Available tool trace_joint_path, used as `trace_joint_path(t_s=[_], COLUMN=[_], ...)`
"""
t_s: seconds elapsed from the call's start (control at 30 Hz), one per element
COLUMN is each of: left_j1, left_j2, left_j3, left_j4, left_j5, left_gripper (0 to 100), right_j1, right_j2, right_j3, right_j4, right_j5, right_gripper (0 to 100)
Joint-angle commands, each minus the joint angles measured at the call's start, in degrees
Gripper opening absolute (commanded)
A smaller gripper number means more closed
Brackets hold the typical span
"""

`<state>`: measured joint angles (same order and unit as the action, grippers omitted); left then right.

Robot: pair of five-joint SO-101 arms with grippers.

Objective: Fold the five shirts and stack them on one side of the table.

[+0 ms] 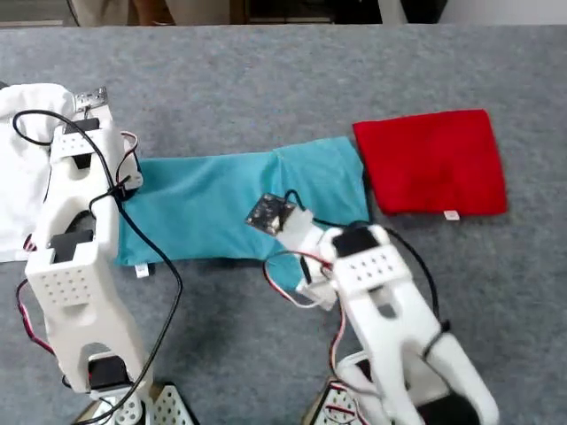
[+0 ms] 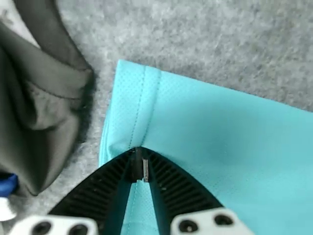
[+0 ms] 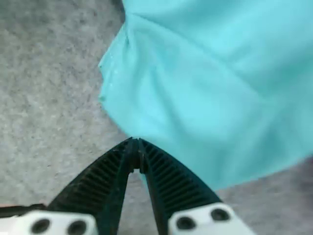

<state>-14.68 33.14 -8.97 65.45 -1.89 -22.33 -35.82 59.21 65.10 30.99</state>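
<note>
Left end effector (image 2: 139, 165), right end effector (image 3: 135, 149) pinching teal shirt (image 1: 217, 205).

1. Our high camera is fixed above the table (image 1: 266, 80) and looks steeply down from the arms' side. Both arm bases lie at the picture's near edge and the table's far edge at its top. It is our farthest view and takes in both arms.
2. Our left wrist camera sits behind the left gripper (image 2: 139, 169) and looks along its fingers. It is very close to the hemmed end of the teal shirt (image 2: 220, 147), with grey table beside it.
3. Our right wrist camera sits likewise behind the right gripper (image 3: 135, 149), close over another edge of that shirt.
4. All three views share the teal shirt. The wrist views each take a different part of it, and the high view shows most of it.
</note>
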Motion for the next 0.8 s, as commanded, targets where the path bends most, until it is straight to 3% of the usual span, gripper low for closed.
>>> trace_joint_path(t_s=[0.0, 0.13, 0.43, 0.77], left_j1=[0.26, 0.44, 0.09, 0.09], left_j2=[0.31, 0.31, 0.31, 0.31], left_j3=[-1.49, -1.67, -1.67, -1.58], left_j4=[0.0, 1.05, 2.29, 2.29], left_j5=[0.44, 0.44, 0.35, 0.35], left_gripper=[2, 2, 2, 2], right_j1=[0.75, 0.75, 3.3, 3.56], right_j2=[-9.36, -9.1, 8.75, 1.63], right_j3=[-1.1, -1.98, 2.33, 8.22], right_j4=[0.0, -6.15, -12.48, -8.97], right_j5=[1.85, 0.53, 0.7, 3.52], right_gripper=[0.2, 0.2, 0.2, 0.2])
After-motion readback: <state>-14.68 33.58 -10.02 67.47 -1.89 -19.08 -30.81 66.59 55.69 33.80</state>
